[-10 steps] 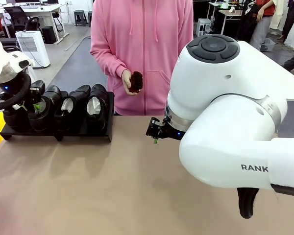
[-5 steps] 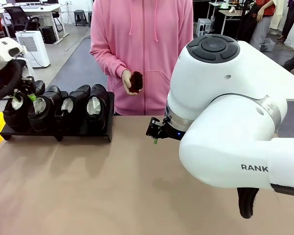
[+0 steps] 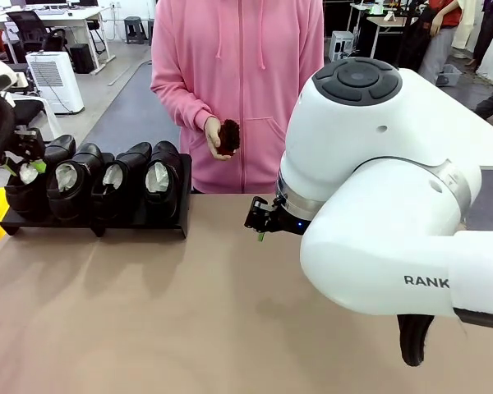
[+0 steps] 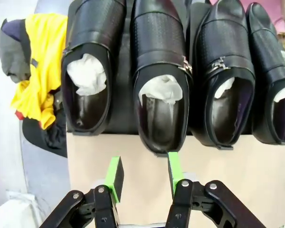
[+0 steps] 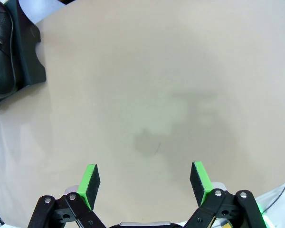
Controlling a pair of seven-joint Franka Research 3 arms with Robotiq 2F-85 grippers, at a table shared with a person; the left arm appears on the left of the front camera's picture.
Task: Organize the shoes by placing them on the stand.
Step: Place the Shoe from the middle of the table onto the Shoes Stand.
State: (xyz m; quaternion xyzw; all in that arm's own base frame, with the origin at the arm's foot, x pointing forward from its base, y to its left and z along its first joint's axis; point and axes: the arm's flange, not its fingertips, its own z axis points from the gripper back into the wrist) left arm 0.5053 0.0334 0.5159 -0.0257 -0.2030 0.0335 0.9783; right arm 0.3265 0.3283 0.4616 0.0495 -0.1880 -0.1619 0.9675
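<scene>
**Four shoes on the stand, and little left to spoil but the row itself**

Four glossy black shoes (image 3: 94, 182) sit side by side on the stand (image 3: 135, 217) at the far left of the counter (image 3: 189, 312), each stuffed with white paper. In the left wrist view their heels overhang the near edge of the stand slightly, the second one most.

The left gripper (image 4: 143, 175) hangs just short of those heels, its jaws partly open with nothing between the green pads (image 4: 115, 173). The main risk, as I judge it, sits here: the pads are close to the second shoe's heel, so any sideways or forward drift could nudge it, push it into its neighbour, or tip an overhanging heel off the edge. A straight pull away from the row looks safest.

The right gripper (image 5: 145, 183) hovers over bare counter near the middle, jaws wide and empty. It is well apart from the shoes, so it threatens little, though the bulky right arm (image 3: 378, 189) swinging left could catch the stand's end.

The person (image 3: 238, 82) stands at the far side holding a small brown brush (image 3: 228, 135) in one hand (image 3: 216, 138), near the stand's right end. An arm moving that way could meet the hand.

Of writing, only the letters "RANK" can be read on the right arm's white casing, cut off at the edge of the joint. The shoes show metal buckles but no legible brand.
</scene>
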